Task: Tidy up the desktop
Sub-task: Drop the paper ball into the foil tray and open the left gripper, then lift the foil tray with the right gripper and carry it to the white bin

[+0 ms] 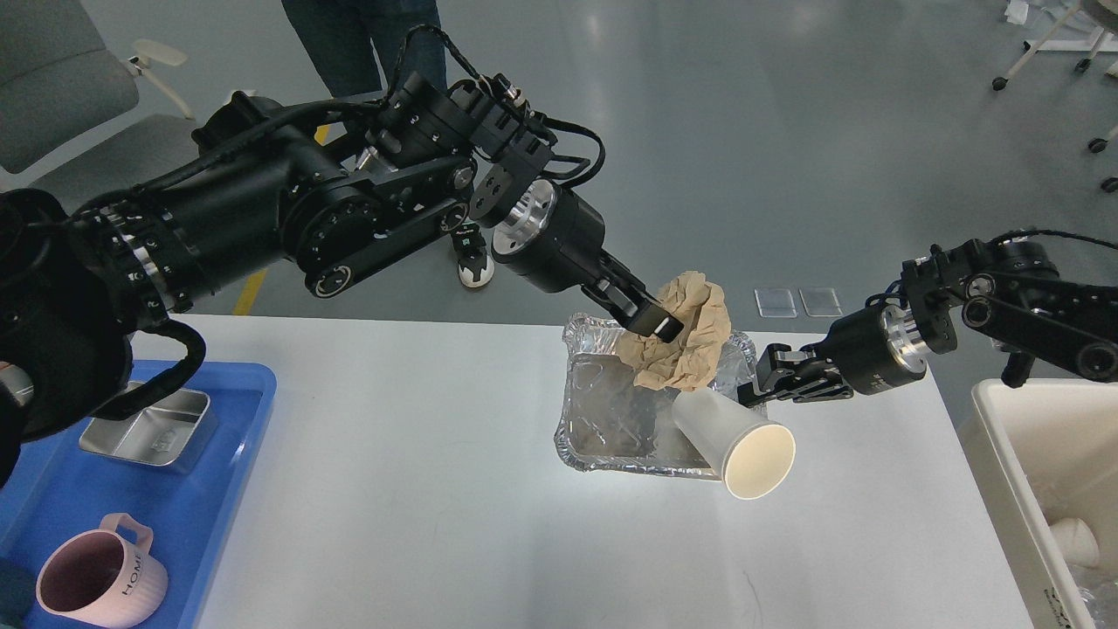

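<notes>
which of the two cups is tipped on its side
The white paper cup, tipped over with its open mouth facing the camera, held in my right gripper above the foil tray on the desktop. The pink mug stands upright in the blue tray.

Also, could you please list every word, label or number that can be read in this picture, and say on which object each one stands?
"HOME": on the side of the pink mug, which stands in the blue tray, the letters running up the wall.
Embossed mark on the small metal tin in the same tray: too blurred to read.
Small print on the rim of the cream bin: too small to read.
No other text shows.
</notes>
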Robot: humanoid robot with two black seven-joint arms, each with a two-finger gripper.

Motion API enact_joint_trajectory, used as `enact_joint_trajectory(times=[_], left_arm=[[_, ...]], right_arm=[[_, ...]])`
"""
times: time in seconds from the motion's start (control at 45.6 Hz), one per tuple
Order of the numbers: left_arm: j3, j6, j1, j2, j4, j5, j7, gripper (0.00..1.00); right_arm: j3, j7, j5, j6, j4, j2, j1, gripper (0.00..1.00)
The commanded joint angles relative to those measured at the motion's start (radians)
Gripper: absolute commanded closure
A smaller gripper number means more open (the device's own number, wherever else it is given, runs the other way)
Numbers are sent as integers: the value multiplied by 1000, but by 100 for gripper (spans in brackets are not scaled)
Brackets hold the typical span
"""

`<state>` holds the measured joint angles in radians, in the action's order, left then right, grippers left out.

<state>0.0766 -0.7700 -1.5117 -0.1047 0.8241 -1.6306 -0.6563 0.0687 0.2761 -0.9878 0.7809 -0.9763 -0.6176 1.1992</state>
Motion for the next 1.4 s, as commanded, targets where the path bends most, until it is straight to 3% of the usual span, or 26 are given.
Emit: enact_joint_trajectory(times=[0.0, 0.175, 0.329, 0.416, 0.57, 0.679, 0.899, 0.986, 1.183, 1.381], left_arm=[[-38, 3, 7, -1, -8, 0, 12, 98], [-54, 5, 31, -7, -14, 0, 33, 87], [-52, 3, 34, -12, -14, 6, 38, 52], [-43, 3, 38, -18, -14, 26, 56, 22], [-43, 3, 44, -18, -49, 127, 136, 2], [-41, 5, 50, -18, -85, 213, 175, 2], [-18, 32, 77, -35, -128, 382, 173, 2], [28, 105, 77, -64, -157, 500, 176, 2], [103, 369, 73, -67, -263, 811, 176, 2], [176, 425, 166, -98, -332, 1176, 178, 2]], right_arm=[[-1, 0, 0, 0, 13, 16, 2, 100], [0, 2, 0, 0, 25, 30, 8, 100], [-1, 2, 0, -2, 31, 32, 10, 100], [-1, 0, 1, -3, 31, 32, 10, 100], [-1, 0, 0, -5, 31, 30, 8, 100], [-1, 2, 0, -5, 33, 30, 11, 100], [-1, 0, 0, -3, 31, 27, 14, 100], [-1, 2, 0, -5, 34, 21, 13, 100], [-1, 0, 9, 1, 70, 10, 8, 100], [-1, -5, 158, 11, 87, -60, -9, 100]])
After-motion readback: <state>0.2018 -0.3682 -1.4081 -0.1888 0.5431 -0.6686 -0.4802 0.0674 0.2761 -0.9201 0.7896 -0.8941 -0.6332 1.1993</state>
